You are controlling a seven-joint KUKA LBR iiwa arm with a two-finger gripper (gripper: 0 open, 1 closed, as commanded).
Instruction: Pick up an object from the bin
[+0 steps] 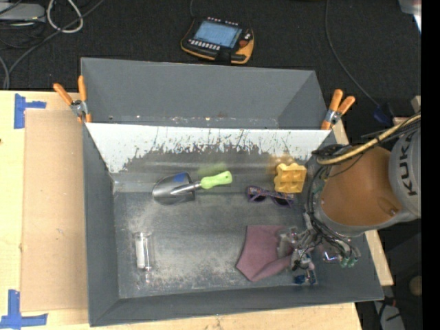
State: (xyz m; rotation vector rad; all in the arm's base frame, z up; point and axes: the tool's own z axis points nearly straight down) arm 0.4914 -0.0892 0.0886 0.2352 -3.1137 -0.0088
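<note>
purple cloth [258, 256], right edge hidden under tool [301, 258]

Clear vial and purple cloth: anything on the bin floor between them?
No. In the camera view, the stretch from the clear vial to the purple cloth is bare bin floor. The green-handled scoop lies further back, off that line.

We see a rounded orange-brown wrist cover [357, 192], pale grey arm link [405, 153] with black lettering, yellow and black cables [357, 145] arching above, thin coloured wires [331, 250] bunched round the dark gripper [301, 256]
</note>
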